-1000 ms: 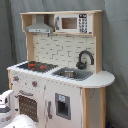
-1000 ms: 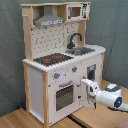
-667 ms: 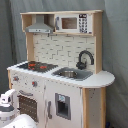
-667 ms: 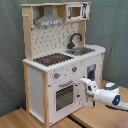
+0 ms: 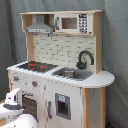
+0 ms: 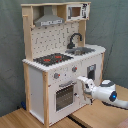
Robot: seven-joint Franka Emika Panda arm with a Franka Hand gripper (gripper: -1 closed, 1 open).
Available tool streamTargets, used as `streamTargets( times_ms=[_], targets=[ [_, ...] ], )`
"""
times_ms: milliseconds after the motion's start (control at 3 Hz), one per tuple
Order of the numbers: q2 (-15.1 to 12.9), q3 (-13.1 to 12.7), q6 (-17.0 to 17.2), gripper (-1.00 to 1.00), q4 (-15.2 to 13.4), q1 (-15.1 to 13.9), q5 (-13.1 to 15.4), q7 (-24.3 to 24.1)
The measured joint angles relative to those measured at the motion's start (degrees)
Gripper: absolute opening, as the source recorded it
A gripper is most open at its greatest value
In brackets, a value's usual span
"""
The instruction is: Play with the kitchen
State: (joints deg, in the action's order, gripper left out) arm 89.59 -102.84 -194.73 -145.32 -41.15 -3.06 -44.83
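Note:
The kitchen (image 5: pixel 100 79) is a tall white and light-wood toy unit. It has a black-red hob (image 5: pixel 35 65), a sink (image 5: pixel 70 73), a black faucet (image 5: pixel 85 59) and a grey hood (image 5: pixel 40 27). In the second exterior view the kitchen (image 6: pixel 35 85) shows its windowed oven door (image 6: pixel 64 97) below the hob (image 6: pixel 52 59). My gripper (image 6: pixel 82 84) is at the right end of the oven door's handle, close to the front panel or touching it. The white arm (image 6: pixel 107 94) reaches in from the second exterior view's right. In the first exterior view the arm (image 5: pixel 14 100) covers part of the oven front.
A toy microwave (image 5: pixel 72 23) sits on the top shelf beside the hood. A white cupboard door with a dark dispenser panel (image 5: pixel 62 106) is next to the oven. The kitchen stands on a wooden table (image 6: pixel 20 119) before a grey curtain (image 6: pixel 112 25).
My gripper has moved slightly leftward in the second exterior view, at the oven door. In the first exterior view the arm has moved closer to the oven.

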Motion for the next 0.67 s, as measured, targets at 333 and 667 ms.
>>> streamTargets(
  times_ms=[333, 667],
  targets=[
    [-0.03, -0.1, -1.27, 1.0, 3.21, -4.74, -0.33, 1.8],
    [-0.13, 1.73, -2.59, 1.0, 3.56, -8.54, -0.82, 5.51]
  ],
)
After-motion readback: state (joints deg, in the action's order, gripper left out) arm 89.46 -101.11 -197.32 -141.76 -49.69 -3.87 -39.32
